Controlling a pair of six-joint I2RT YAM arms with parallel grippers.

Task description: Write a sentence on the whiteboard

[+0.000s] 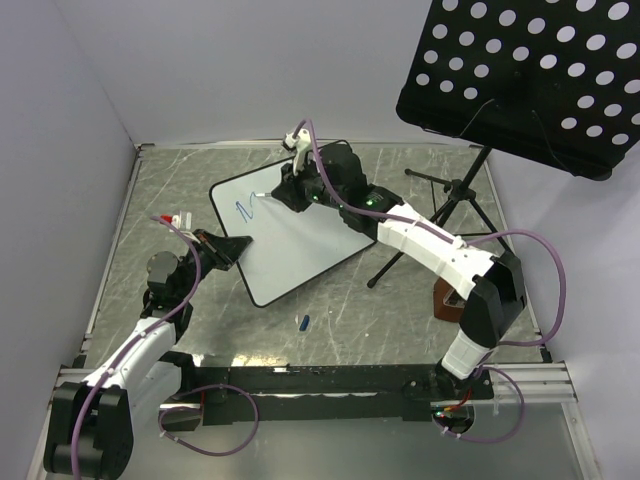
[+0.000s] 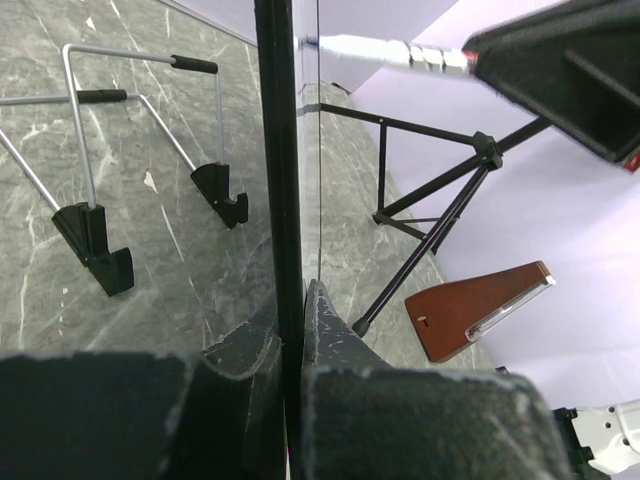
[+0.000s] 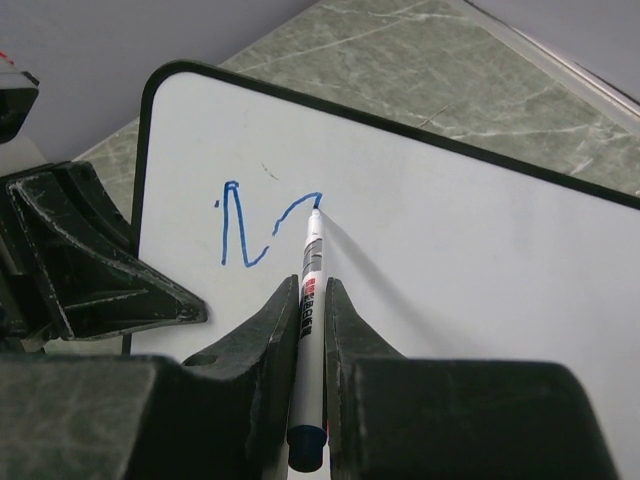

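The whiteboard (image 1: 300,240) is held tilted above the table, white with a thin black rim. My left gripper (image 1: 236,249) is shut on its left edge; in the left wrist view the rim (image 2: 280,150) runs edge-on between the closed fingers (image 2: 335,330). My right gripper (image 3: 312,285) is shut on a white marker (image 3: 311,330) with a blue end. The marker tip touches the whiteboard (image 3: 450,250) at the top of a blue zigzag stroke (image 3: 245,225), all that shows of the sentence. From above, the stroke (image 1: 245,207) sits near the board's far left corner, beside the right gripper (image 1: 285,190).
A black perforated music-stand panel (image 1: 530,70) hangs over the back right, its tripod (image 1: 440,215) standing just right of the board. A brown metronome (image 1: 445,300) stands by the right arm. A blue cap (image 1: 303,322) lies in front of the board. A wire stand (image 2: 100,150) lies beneath the board.
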